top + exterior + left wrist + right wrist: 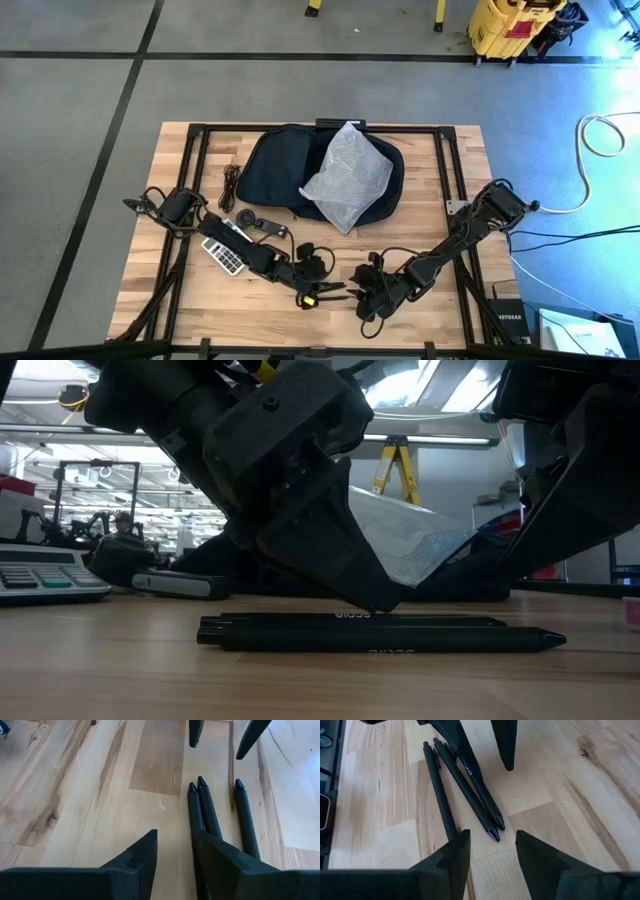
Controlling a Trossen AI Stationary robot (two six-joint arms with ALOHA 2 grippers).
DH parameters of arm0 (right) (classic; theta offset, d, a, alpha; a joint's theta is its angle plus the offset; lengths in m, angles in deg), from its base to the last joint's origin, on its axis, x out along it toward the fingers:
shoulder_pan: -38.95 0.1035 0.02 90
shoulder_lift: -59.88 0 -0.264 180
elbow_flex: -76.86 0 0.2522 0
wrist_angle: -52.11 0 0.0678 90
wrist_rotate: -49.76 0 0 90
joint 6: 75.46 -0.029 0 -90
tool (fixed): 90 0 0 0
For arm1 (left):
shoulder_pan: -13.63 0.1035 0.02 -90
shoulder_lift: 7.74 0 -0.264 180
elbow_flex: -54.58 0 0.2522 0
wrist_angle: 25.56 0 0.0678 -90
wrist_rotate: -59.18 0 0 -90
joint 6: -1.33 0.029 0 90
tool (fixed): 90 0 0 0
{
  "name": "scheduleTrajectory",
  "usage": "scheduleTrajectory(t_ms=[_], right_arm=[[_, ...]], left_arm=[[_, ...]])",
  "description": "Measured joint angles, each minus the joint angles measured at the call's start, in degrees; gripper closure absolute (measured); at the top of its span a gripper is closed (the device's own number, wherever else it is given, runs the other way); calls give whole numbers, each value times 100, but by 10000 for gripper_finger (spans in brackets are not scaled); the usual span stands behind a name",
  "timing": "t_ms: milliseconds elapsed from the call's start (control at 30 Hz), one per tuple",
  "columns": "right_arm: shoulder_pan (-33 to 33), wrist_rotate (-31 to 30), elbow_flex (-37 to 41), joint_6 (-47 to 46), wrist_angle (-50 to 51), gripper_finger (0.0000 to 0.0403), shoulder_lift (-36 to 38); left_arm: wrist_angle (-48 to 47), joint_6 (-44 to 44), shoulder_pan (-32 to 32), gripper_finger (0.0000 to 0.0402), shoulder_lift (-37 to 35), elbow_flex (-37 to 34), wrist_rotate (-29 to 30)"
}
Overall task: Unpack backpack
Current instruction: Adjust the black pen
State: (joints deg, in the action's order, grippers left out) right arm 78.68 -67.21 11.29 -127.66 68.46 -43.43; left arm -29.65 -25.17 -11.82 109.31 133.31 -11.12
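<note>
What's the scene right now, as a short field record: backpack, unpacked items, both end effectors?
backpack: backpack at table's far middle, clear plastic bag lying on it
unpacked: three black pens side by side near front edge; calculator at left
left end effector: left end effector open, low over the pens, no pen between its fingers
right end effector: right end effector open, facing the pens' tips, holding nothing
</note>
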Motion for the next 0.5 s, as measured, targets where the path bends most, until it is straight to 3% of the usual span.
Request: scheduleTrajectory(t_ms=[500], right_arm=[[0,-40,0,-46,0,260,0]], left_arm=[[2,-4,-11,278,0,0,-26]])
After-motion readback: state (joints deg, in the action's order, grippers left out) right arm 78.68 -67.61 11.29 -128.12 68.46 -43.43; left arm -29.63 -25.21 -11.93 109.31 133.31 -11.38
